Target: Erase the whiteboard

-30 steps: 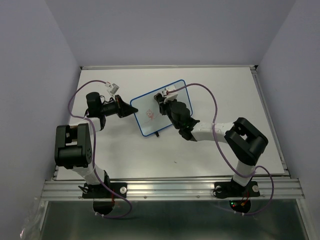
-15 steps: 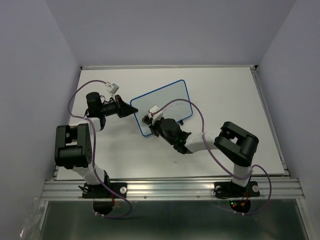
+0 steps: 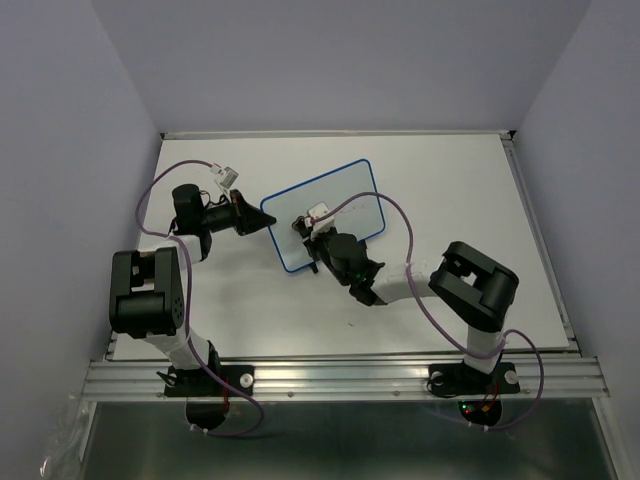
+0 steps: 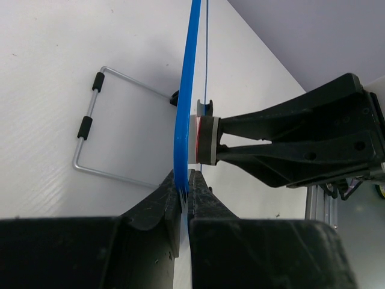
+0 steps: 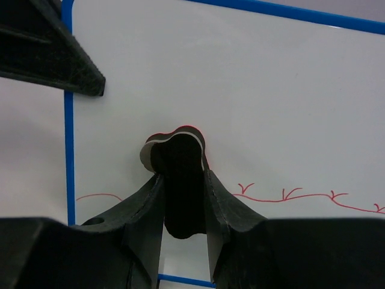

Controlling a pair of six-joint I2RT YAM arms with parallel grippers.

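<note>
The whiteboard (image 3: 340, 195), white with a blue frame, stands tilted on the table. My left gripper (image 3: 262, 222) is shut on its left edge; in the left wrist view the blue frame (image 4: 186, 108) runs between the closed fingertips (image 4: 187, 180). My right gripper (image 3: 303, 232) is shut on a small black eraser (image 5: 177, 180) and presses it flat against the board face (image 5: 240, 78). The eraser also shows in the left wrist view (image 4: 206, 139). A thin red marker line (image 5: 289, 195) runs across the board on both sides of the eraser.
A bent wire stand (image 4: 90, 129) lies behind the board. The white table (image 3: 450, 180) is walled at the back and both sides. Purple cables loop above both arms. A metal rail runs along the near edge (image 3: 340, 375).
My right gripper has swept the eraser from the board's upper middle down to its lower left part. The left gripper and the board have stayed put.
</note>
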